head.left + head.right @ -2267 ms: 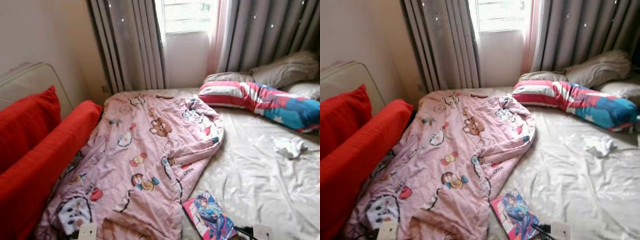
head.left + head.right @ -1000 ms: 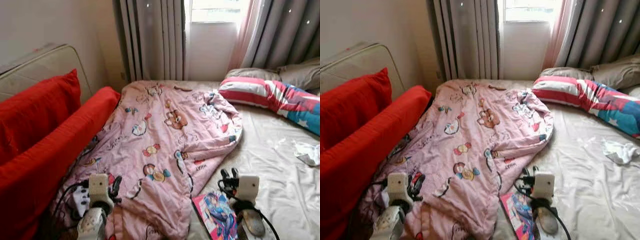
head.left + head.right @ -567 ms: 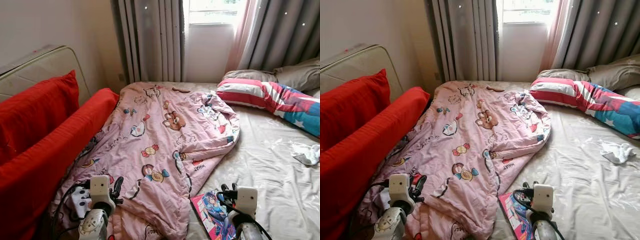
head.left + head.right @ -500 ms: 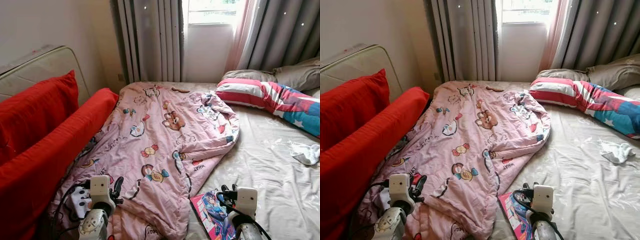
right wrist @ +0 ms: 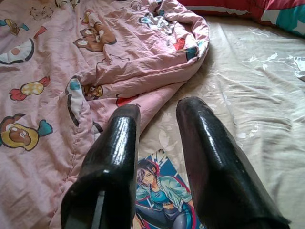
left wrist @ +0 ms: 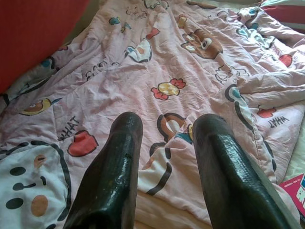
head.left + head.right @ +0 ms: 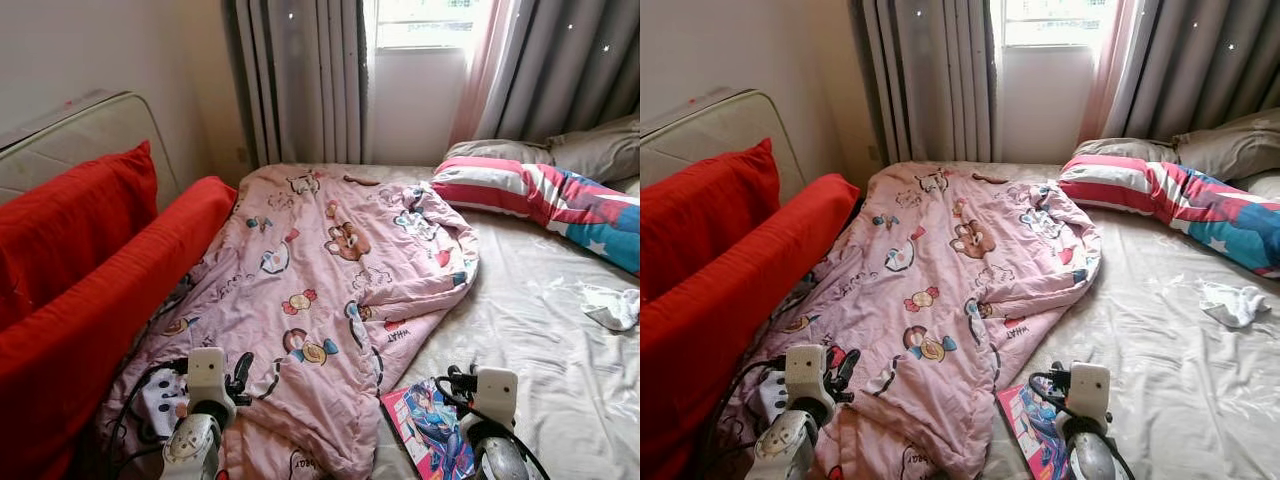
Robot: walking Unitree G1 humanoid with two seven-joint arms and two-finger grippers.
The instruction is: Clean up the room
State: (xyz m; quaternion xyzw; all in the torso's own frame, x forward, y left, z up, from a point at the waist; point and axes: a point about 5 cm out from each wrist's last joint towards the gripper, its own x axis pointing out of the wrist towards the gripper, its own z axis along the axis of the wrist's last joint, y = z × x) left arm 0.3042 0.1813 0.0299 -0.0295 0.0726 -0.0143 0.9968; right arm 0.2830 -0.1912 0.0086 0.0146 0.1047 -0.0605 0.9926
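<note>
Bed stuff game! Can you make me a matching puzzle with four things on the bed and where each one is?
Things:
1. pink cartoon quilt
2. comic book
3. striped pillow
4. white sock

Places:
A. far right, alone on the beige sheet
B. spread over the bed's left half, beside the red cushions
C. at the quilt's near right corner, below the right tool
D. right of the quilt's far end, in front of the grey curtains

Pairs: 1-B, 2-C, 3-D, 4-A

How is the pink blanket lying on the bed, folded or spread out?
Spread out, not folded. The pink blanket lies loosely across the bed, rumpled, with its right edge bunched into a thick roll.
</note>
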